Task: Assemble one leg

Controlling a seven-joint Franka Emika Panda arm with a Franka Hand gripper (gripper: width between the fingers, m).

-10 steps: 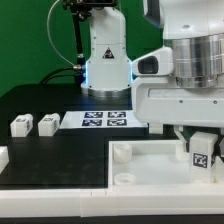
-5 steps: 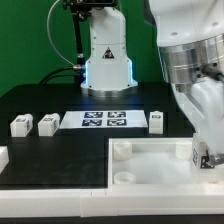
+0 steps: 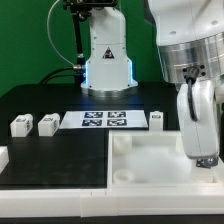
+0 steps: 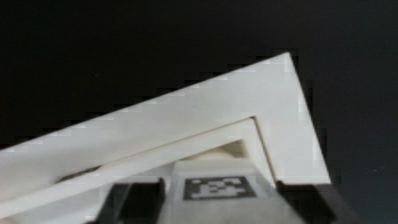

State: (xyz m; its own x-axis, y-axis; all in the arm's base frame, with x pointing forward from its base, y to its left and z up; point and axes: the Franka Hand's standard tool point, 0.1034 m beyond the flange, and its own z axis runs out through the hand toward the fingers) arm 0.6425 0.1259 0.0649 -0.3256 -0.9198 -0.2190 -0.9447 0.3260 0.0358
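My gripper (image 3: 200,152) hangs over the near right corner of the large white tray (image 3: 150,165) at the exterior view's right. In the wrist view the gripper (image 4: 214,205) is shut on a small white leg (image 4: 217,186), whose black-and-white tag faces the camera between the dark fingers (image 4: 132,202). The tray's corner (image 4: 196,120) lies just beyond the held leg. In the exterior view the held leg is mostly hidden by the hand. Three more legs stand on the black table: two at the left (image 3: 20,126) (image 3: 47,124) and one right of the marker board (image 3: 156,120).
The marker board (image 3: 105,120) lies flat on the black table behind the tray. The robot's white base (image 3: 105,60) stands at the back. A white piece (image 3: 3,157) shows at the left edge. The tray has round sockets at its left corners (image 3: 122,150).
The hand has turned on its wrist and now stands narrow and upright over the tray's right corner, still holding the leg. This uncovered the leg right of the marker board.
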